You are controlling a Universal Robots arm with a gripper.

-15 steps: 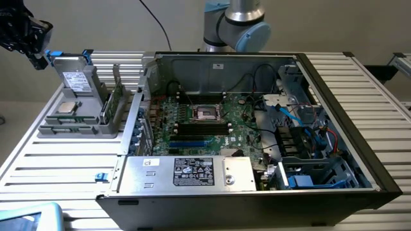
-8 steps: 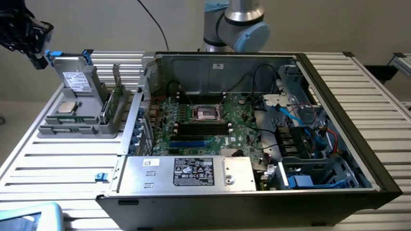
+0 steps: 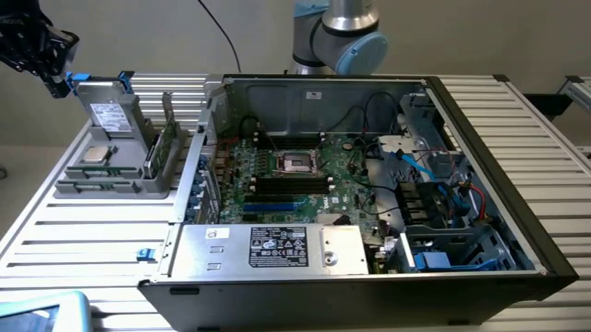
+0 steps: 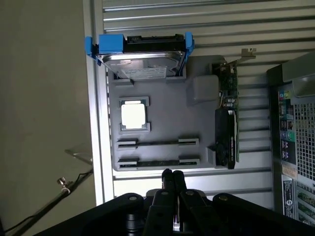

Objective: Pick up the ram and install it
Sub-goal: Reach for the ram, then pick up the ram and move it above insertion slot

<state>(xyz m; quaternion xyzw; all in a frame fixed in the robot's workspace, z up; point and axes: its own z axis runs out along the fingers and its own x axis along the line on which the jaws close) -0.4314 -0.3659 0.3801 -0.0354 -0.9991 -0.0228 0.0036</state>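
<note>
Tool [image 4: 172, 177] hangs clenched on nothing, high at the exterior view's far left, over the counter [image 3: 83, 228] edge beside the grey tray [image 4: 167, 120]. What looks like the ram [image 4: 157, 162] stands edge-on in a long tray slot, a thin dark strip near the chip [image 4: 134, 114]; the drive [image 4: 142, 59] sits beyond. An open case [image 3: 369, 301] stands at the tray's right.
</note>
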